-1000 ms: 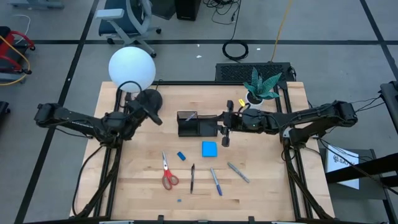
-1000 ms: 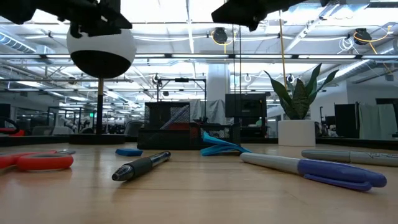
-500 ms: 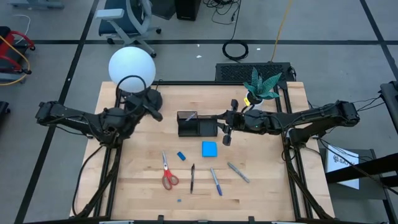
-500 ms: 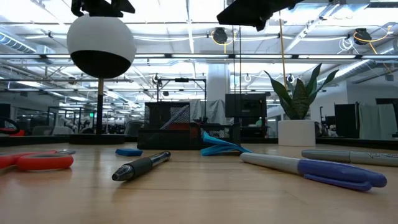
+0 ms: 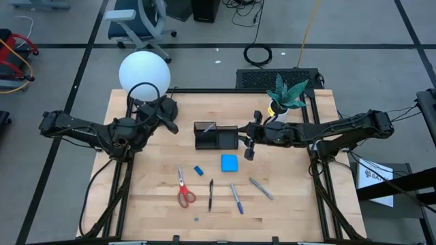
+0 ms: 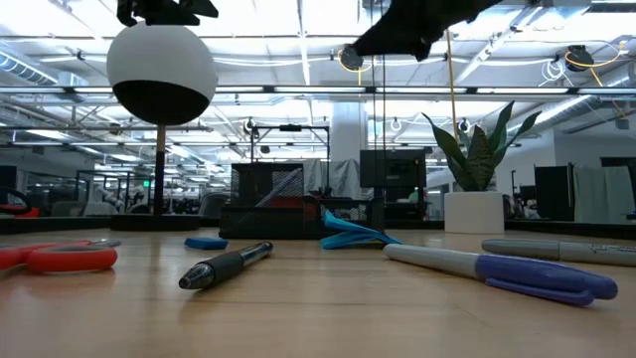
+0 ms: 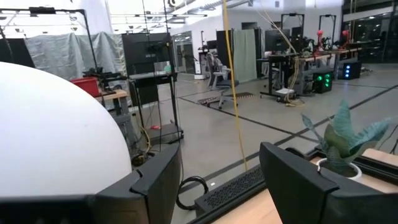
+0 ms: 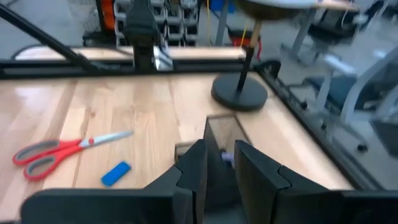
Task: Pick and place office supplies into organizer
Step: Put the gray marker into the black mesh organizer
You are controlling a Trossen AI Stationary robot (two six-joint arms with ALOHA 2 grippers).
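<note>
The black organizer (image 5: 216, 136) stands mid-table, its mesh wall (image 8: 224, 134) just ahead of my right gripper (image 8: 221, 165). That gripper (image 5: 244, 135) hovers above the organizer's right end, fingers slightly apart, nothing seen between them. My left gripper (image 7: 221, 180) is open and empty, held high beside the lamp globe (image 7: 50, 143), over the lamp base (image 5: 163, 107). Lying flat on the wood are the red-handled scissors (image 5: 184, 190), blue note pad (image 5: 229, 162), blue eraser (image 5: 198, 170), black pen (image 5: 210, 194), blue pen (image 5: 236, 197) and grey pen (image 5: 261, 188).
A white globe lamp (image 5: 144, 75) rises at the far left, and a potted plant (image 5: 285, 95) stands at the far right. A tiny blue bit (image 5: 197, 219) lies near the front edge. Bare wood spreads along both sides of the supplies.
My left gripper has risen beside the lamp globe, still open, then held still. My right gripper has tipped its fingers a little downward over the organizer's right end without shifting place. The supplies have stayed where they lay.
</note>
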